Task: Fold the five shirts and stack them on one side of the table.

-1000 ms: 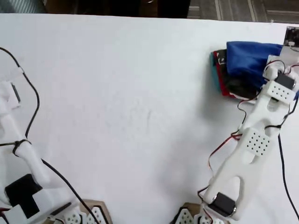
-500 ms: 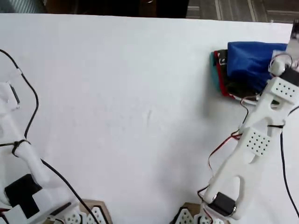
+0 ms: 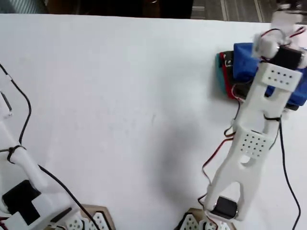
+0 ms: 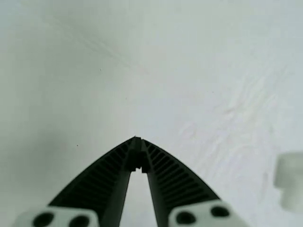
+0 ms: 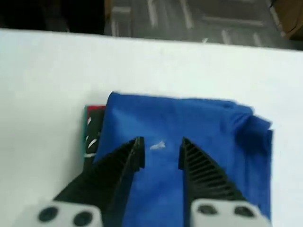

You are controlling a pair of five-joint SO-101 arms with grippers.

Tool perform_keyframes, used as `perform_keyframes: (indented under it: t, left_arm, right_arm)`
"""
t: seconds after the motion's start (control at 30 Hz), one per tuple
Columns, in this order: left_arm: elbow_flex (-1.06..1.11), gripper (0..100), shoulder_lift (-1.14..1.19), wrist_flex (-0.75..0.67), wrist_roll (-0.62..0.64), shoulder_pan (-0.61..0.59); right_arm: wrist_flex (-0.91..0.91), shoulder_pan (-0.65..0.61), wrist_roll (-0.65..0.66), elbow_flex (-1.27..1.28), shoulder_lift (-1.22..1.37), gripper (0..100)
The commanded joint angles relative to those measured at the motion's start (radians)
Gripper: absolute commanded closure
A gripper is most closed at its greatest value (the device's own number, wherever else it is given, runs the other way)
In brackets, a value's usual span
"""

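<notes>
Right claw (image 5: 161, 143) has lifted, parted; blue shirt (image 5: 203, 118) lies beneath.

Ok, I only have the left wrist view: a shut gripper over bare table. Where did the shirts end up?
Observer: The stack of folded shirts sits at the far right side of the table, near its back edge.
Operator: What's on top?
Observer: A blue shirt, folded, covering most of the stack.
Operator: Is the right arm holding it?
Observer: No. The right gripper is open over the blue shirt with nothing between its fingers.
Operator: What's underneath?
Observer: A red layer and a teal layer peek out at the stack's left edge.
</notes>
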Motion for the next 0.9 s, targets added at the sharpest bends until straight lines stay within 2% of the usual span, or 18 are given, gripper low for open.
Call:
perform_keyframes:
  t: [0.0, 0.3, 0.5, 0.63, 0.73, 0.87]
  left_arm:
    - [-0.005, 97, -0.046, 0.006, -0.008, -0.008]
    - [-0.004, 97, -0.046, 0.008, -0.008, -0.008]
    - [-0.005, 97, -0.046, 0.008, -0.008, -0.008]
    - [-0.005, 97, -0.046, 0.006, -0.008, -0.008]
    - [-0.008, 97, -0.046, 0.006, -0.008, -0.008]
    - [-0.012, 97, -0.046, 0.0, -0.008, -0.008]
  right_arm:
    - [0.116, -0.054, 0.0, -0.031, -0.061, 92.4]
    - [0.156, -0.053, 0.0, -0.041, 0.122, 95.0]
    - [0.171, -0.047, 0.103, -0.029, 0.174, 97.8]
    - [0.173, -0.028, 0.114, -0.014, 0.173, 97.8]
    - [0.174, -0.021, 0.114, 0.084, 0.139, 97.8]
    - [0.173, -0.015, 0.114, 0.361, 0.024, 97.8]
